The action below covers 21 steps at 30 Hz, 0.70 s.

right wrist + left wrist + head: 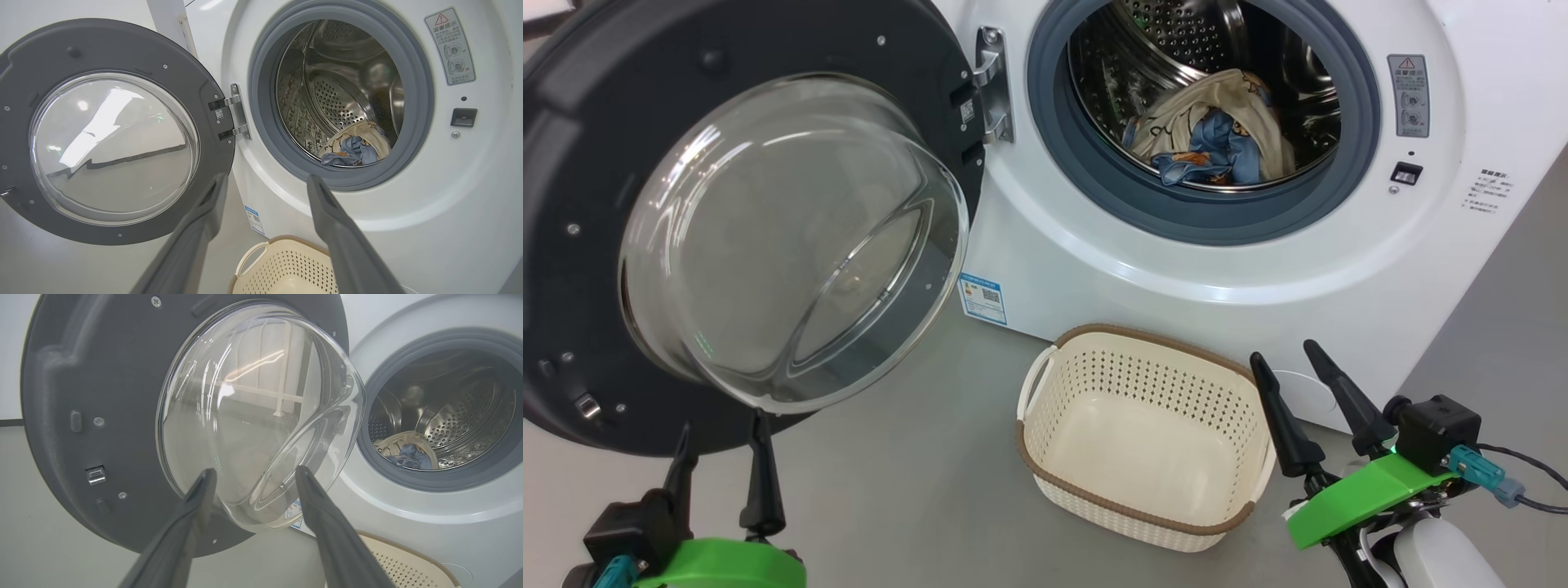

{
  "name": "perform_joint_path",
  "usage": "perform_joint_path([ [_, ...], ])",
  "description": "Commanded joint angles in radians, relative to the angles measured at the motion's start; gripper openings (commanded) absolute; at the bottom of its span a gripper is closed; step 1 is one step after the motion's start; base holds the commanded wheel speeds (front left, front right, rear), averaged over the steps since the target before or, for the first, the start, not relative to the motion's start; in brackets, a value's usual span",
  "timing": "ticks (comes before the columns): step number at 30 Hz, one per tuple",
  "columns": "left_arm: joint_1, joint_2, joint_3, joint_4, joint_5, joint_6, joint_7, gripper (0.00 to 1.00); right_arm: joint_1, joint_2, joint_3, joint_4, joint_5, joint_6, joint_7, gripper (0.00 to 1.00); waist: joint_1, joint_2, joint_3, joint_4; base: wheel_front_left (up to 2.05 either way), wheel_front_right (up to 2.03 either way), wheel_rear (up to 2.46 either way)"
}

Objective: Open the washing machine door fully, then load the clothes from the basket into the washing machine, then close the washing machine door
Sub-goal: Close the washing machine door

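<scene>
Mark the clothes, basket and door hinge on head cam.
clothes (1221, 147), head view, on the blue fold of the bundle in the drum.
basket (1160, 380), head view, on its perforated far wall.
door hinge (991, 82), head view, on the steel bracket.

Left claw (721, 425) and right claw (1284, 353) sit low, each spread apart (and empty), pointing up.

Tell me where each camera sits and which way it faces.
Head view: on the head, looking down at washing machine, open door, basket; left claw and right claw show below.
Left wrist view: on the left wrist, facing the door's glass; own fingers show.
Right wrist view: on the right wrist, facing the drum; own fingers show.
Shared: all show the clothes in the drum.
</scene>
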State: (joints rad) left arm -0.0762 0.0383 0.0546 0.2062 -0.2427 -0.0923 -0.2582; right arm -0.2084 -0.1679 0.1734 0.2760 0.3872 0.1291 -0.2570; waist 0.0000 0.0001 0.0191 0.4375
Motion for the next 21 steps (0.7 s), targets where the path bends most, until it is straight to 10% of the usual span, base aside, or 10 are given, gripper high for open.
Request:
perform_joint_path([
  [1, -0.008, 0.013, 0.032, -0.021, 0.012, 0.003, -0.004, 1.0, -0.004, -0.007, 0.023, -0.021, 0.013, 0.002, -0.005, 1.0, 0.0, -0.0001, 0.0, 0.001, 0.0, 0.0, 0.0],
  [17, -0.011, 0.013, 0.042, -0.029, 0.013, 0.001, -0.004, 1.0, -0.005, -0.011, 0.029, -0.018, 0.018, 0.002, -0.005, 1.0, 0.0, -0.0001, -0.002, -0.003, 0.0, 0.0, 0.0],
  [21, -0.017, 0.013, 0.046, -0.03, 0.016, -0.002, -0.004, 0.13, -0.007, -0.01, 0.025, -0.018, 0.018, 0.002, -0.005, 1.0, 0.0, -0.0001, 0.001, -0.003, 0.0, 0.0, 0.0],
])
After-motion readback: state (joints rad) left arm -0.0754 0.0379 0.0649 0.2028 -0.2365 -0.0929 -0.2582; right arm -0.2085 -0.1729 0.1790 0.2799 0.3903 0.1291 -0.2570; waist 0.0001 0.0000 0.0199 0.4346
